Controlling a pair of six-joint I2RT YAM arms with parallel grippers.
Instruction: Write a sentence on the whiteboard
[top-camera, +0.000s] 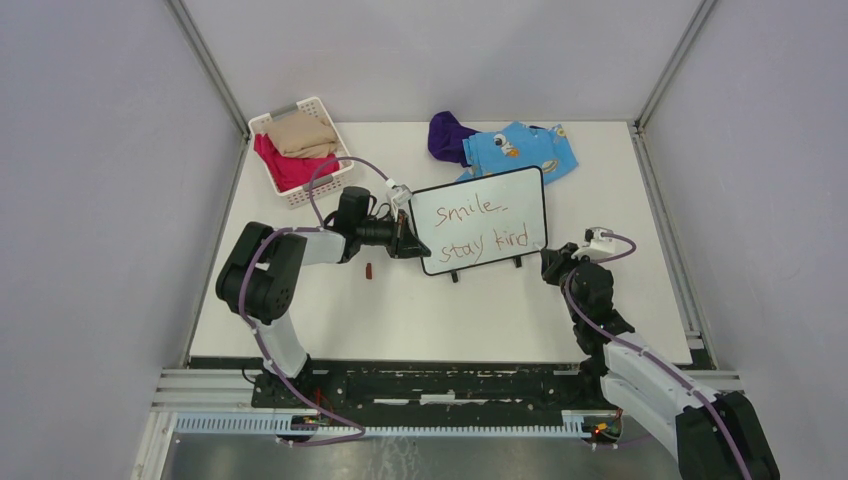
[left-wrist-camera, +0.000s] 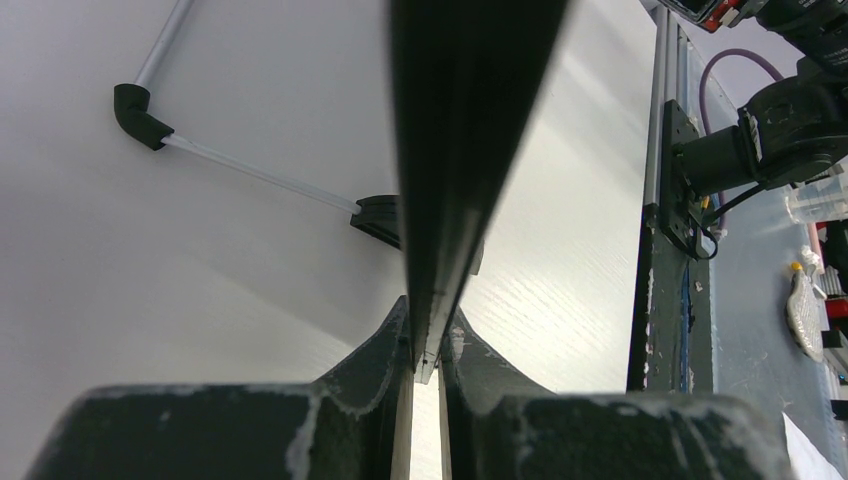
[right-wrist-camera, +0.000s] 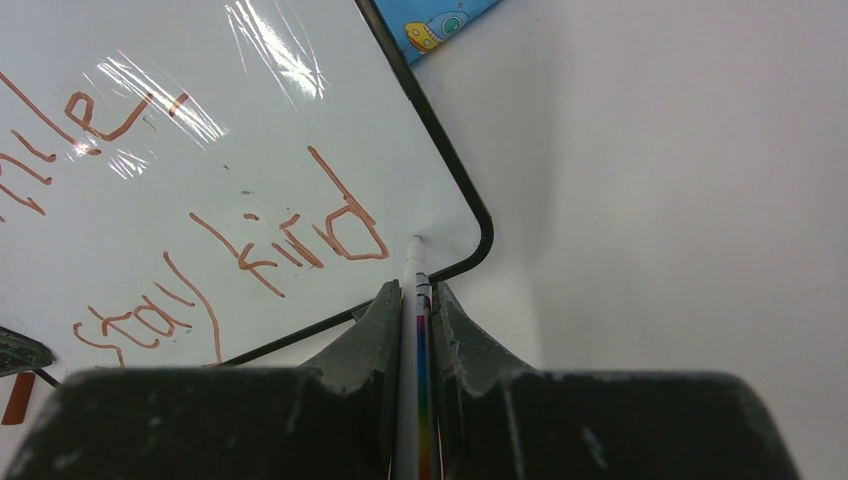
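While my left hand (left-wrist-camera: 428, 330) clamps the board (top-camera: 480, 222) edge, my right hand (right-wrist-camera: 417, 292) grips the marker (right-wrist-camera: 410, 262) — sentence (right-wrist-camera: 340, 225) looks finished — next, lift it clear.

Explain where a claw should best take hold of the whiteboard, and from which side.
Grip the whiteboard by the thin black frame of its left short edge, coming from the left. The board is thin and stands tilted, so only an edge fits inside a claw. The left claw is clamped there, leaving the face free for the right claw and its marker.
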